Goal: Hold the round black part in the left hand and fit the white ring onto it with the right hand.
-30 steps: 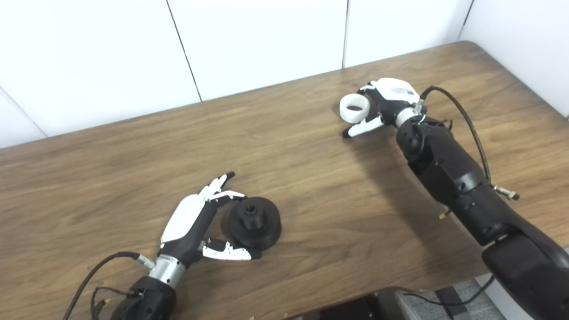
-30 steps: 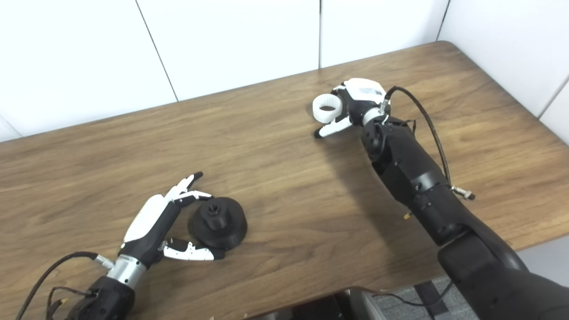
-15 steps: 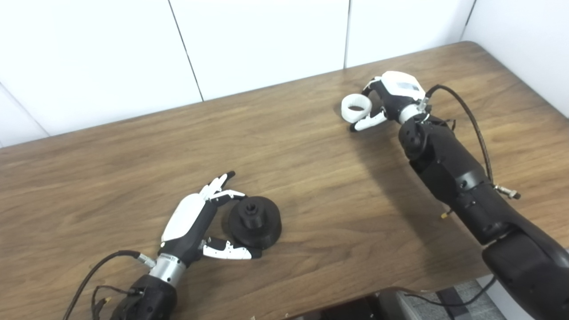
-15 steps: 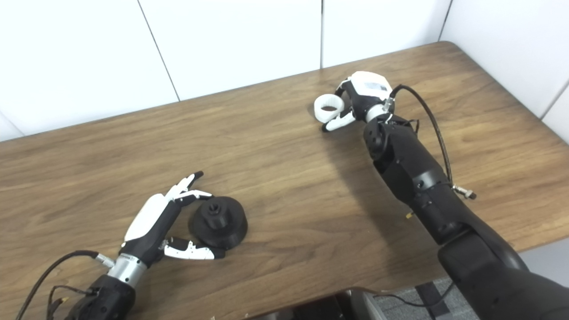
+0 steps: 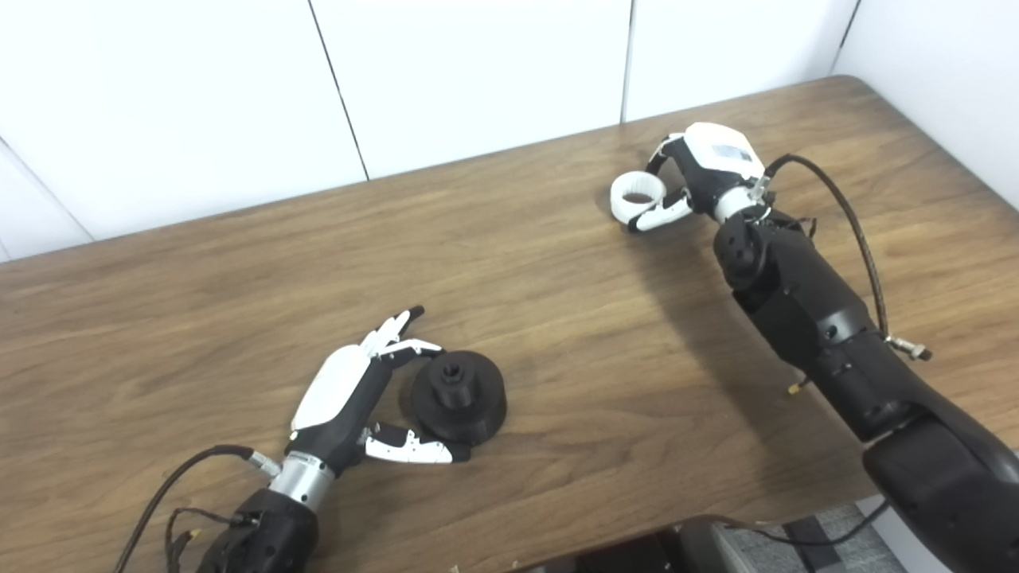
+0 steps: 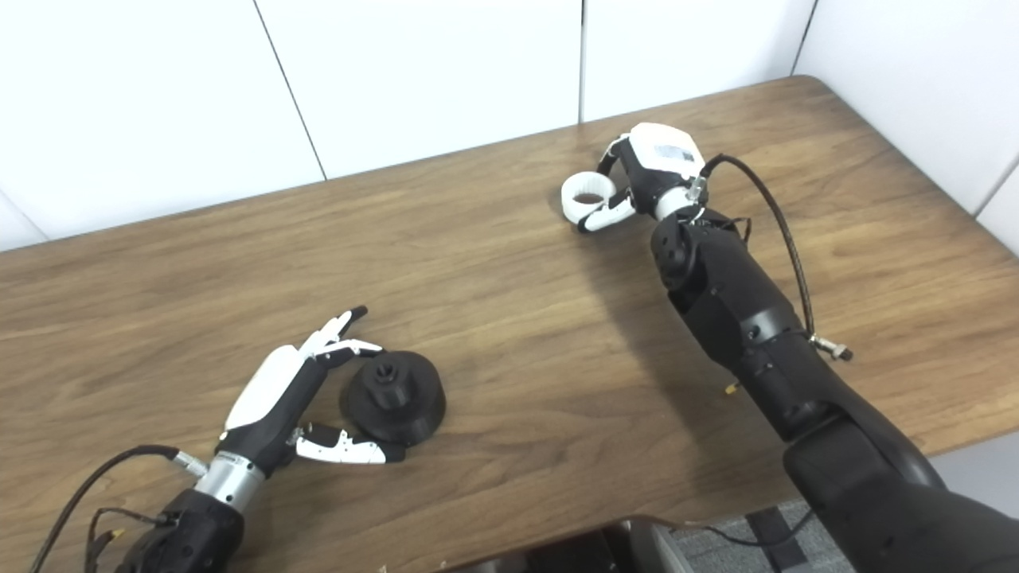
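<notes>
The round black part point(image 5: 459, 395) stands on the wooden table point(image 5: 557, 318) at the front left. My left hand point(image 5: 350, 390) lies open beside it, fingers behind its far-left edge and thumb point(image 5: 414, 452) along its near edge. I cannot tell if they touch it. The white ring point(image 5: 634, 196) rests on the table at the back right. My right hand point(image 5: 704, 167) is closed on the ring's right side, thumb point(image 5: 657, 216) against its near wall and fingers curled over the far side. The ring also shows in the right eye view point(image 6: 585, 199).
White wall panels point(image 5: 478, 72) rise behind the table's far edge. The table's right corner is at the back right point(image 5: 844, 79). A cable point(image 5: 852, 223) loops off my right forearm. A dark chair edge point(image 5: 700, 541) shows below the front edge.
My right hand has turned and drawn its thumb in against the white ring. The left hand and the black part have not moved. The camera has shifted slightly.
</notes>
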